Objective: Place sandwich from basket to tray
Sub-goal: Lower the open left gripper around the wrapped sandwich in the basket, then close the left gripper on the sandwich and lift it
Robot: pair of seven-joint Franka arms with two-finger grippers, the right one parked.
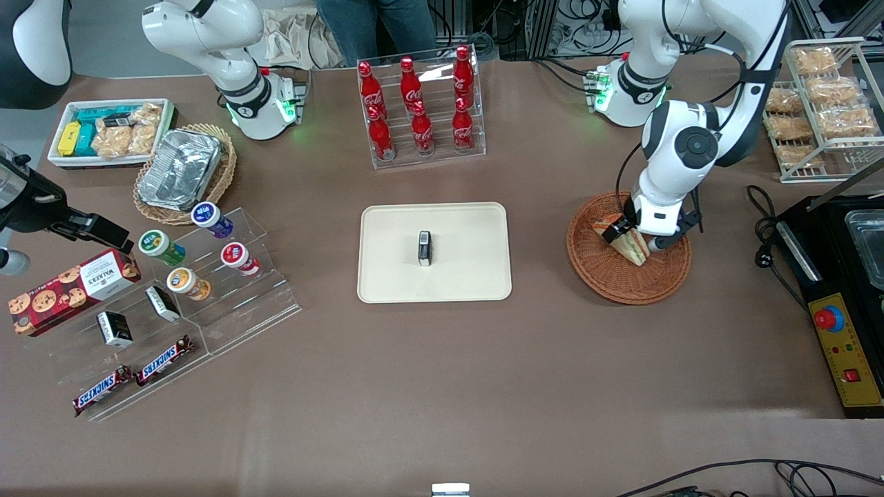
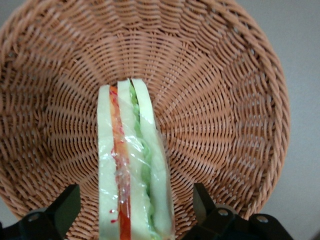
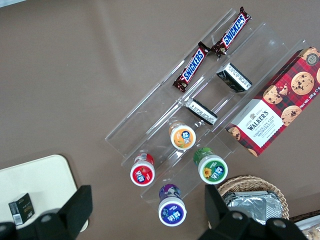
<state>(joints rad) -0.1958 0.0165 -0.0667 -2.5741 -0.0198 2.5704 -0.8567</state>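
The sandwich [image 1: 627,243] [image 2: 132,165], a plastic-wrapped wedge of pale bread with red, orange and green layers, stands on edge in the reddish-brown wicker basket [image 1: 621,290] [image 2: 225,100] toward the working arm's end of the table. My gripper [image 1: 635,238] [image 2: 135,210] is above the basket, open, with one black finger [image 2: 62,210] on each side of the sandwich and a gap between each finger and the bread. The cream tray [image 1: 394,276] [image 3: 35,185] lies at the table's middle.
A small black box [image 1: 425,248] stands on the tray. A clear rack of red bottles [image 1: 418,110] is farther from the front camera than the tray. A black appliance [image 1: 839,290] sits beside the basket. Clear stepped shelves with snacks [image 1: 186,297] lie toward the parked arm's end.
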